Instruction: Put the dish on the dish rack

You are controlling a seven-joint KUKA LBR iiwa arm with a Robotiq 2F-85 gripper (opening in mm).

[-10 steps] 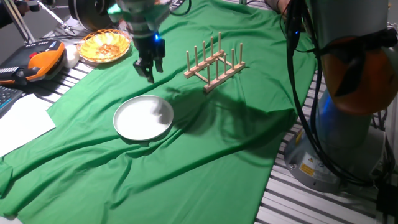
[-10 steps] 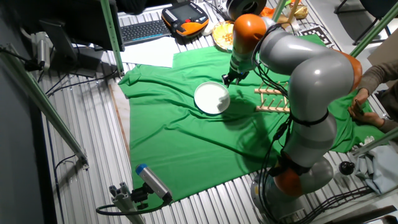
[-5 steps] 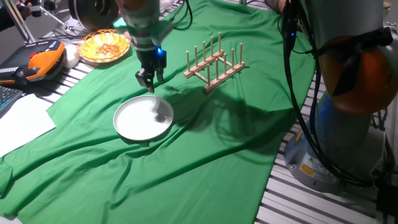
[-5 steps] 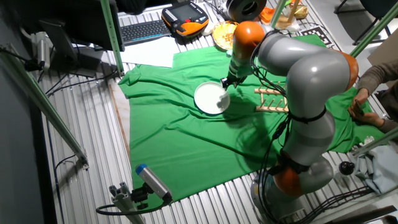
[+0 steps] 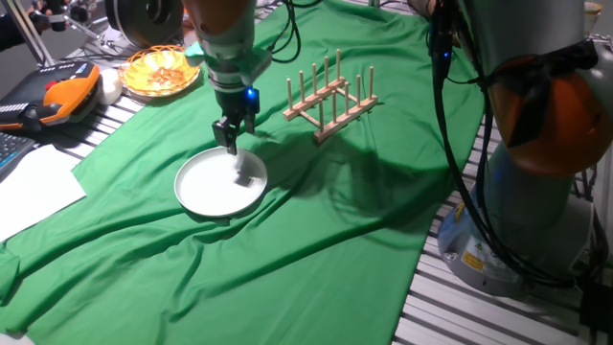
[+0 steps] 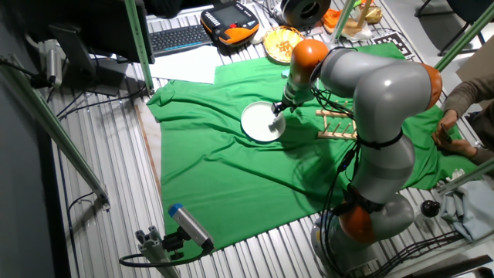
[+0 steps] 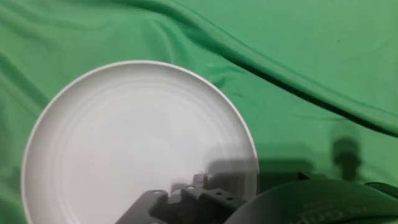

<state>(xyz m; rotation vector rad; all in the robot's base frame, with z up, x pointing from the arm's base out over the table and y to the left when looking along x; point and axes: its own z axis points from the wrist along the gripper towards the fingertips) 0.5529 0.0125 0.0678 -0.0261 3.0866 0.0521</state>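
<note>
The white round dish (image 5: 213, 186) lies flat on the green cloth; it also shows in the other fixed view (image 6: 258, 123) and fills the left of the hand view (image 7: 124, 143). My gripper (image 5: 231, 146) points down just above the dish's far right rim, fingers well apart and holding nothing; it shows in the other fixed view (image 6: 278, 113) too. The wooden dish rack (image 5: 330, 98) with upright pegs stands on the cloth to the right of the gripper, apart from the dish, and shows beside the arm (image 6: 337, 123). The fingertips are hidden in the hand view.
An orange-yellow woven basket (image 5: 161, 71) of food sits at the back left. An orange-and-black pendant (image 5: 57, 97) and white paper (image 5: 34, 190) lie left of the cloth. The cloth (image 5: 316, 230) has raised folds (image 7: 280, 81). The robot base (image 5: 536, 144) stands right.
My gripper has moved down and slightly right, from above the cloth behind the dish to just over the dish's far right rim. The dish and rack have not moved.
</note>
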